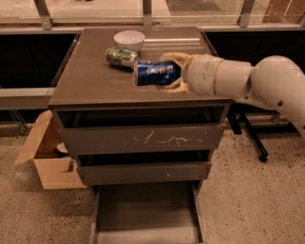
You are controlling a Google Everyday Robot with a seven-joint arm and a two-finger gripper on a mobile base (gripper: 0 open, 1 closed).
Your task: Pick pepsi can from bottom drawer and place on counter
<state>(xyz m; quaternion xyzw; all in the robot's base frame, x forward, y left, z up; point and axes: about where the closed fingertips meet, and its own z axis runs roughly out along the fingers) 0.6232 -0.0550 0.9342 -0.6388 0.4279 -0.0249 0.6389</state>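
Just past the fingertips of the hand [166, 73], which is over the counter [90, 81], a green and silver can [121, 56] lies on its side. A white bowl [129, 39] stands close behind it, farther from the hand. Well below the hand, leftward, an open cardboard box [45, 159] sits on the speckled floor [248, 200].
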